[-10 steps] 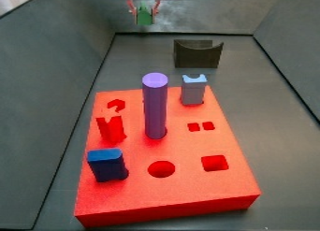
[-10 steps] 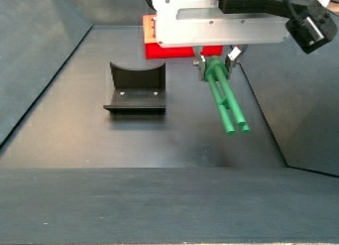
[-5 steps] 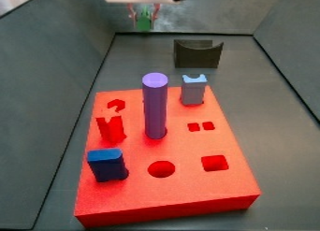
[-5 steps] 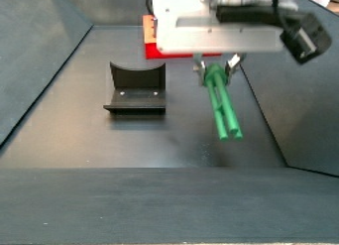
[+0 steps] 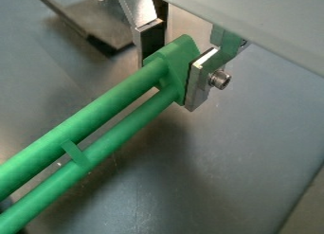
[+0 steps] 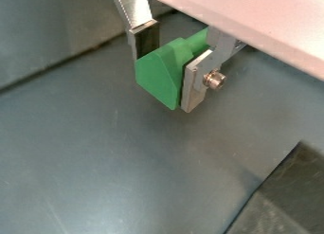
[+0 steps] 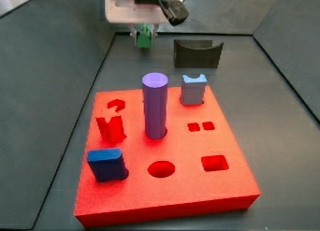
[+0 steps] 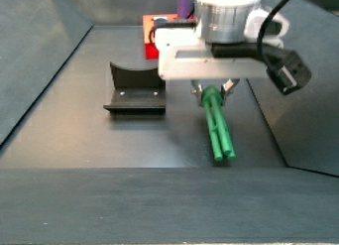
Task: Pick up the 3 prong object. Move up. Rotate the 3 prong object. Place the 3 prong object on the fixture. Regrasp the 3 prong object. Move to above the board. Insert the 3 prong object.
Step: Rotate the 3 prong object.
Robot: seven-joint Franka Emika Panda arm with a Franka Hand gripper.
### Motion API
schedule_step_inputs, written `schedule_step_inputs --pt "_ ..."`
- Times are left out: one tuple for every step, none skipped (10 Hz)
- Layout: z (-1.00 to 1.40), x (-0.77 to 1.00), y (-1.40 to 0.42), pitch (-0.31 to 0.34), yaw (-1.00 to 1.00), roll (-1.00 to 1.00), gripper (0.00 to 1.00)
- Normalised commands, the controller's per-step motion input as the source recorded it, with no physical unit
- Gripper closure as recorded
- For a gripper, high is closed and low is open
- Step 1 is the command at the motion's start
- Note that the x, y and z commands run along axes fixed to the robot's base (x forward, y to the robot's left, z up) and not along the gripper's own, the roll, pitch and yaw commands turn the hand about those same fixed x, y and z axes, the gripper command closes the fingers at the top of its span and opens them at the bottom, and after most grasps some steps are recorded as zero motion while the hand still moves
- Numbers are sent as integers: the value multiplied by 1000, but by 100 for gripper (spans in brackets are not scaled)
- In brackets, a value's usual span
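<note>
- Gripper (image 8: 212, 86) sits in the upper middle of a side view, its silver plate fingers (image 5: 200, 75) clamped on one end of the bright green plastic 3 prong object (image 8: 216, 125); you can see the jaws pressing both sides of it in both wrist views.
- You will find the green piece hanging from the gripper as a long bar that slants toward the lower middle of that side view, over the dark grey floor (image 8: 119, 140); whether its far end touches the floor cannot be told.
- You see in a wrist view (image 5: 89, 143) two parallel green rails joined by a short cross-piece, running toward the lower left of the frame.
- In a wrist view that looks along the piece, you see only its green end (image 6: 168, 69) between the fingers.
- Look left of the gripper in a side view for the dark L-shaped fixture (image 8: 134, 88) on its base plate, standing apart from the green piece.
- You have the large flat red board (image 7: 175, 183) filling the lower half of a side view, carrying a tall purple cylinder (image 7: 153, 106), a light-blue notched block (image 7: 194, 90), a red forked piece (image 7: 111, 129) and a dark blue block (image 7: 105, 165).
- In that view you see the gripper (image 7: 144, 33) near the top, well behind the board and left of the fixture (image 7: 196, 53).
</note>
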Motion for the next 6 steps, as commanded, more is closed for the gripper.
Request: schedule_step_inputs --pt "-401 43 8 -33 19 -94 100" --pt "-318 40 7 -39 20 -100 100" --pt "0 0 0 0 0 0 0" --pt "1000 0 0 0 0 0 0" --pt "1000 -7 -1 11 0 -1 0" --pt "1000 -16 0 26 -3 4 0"
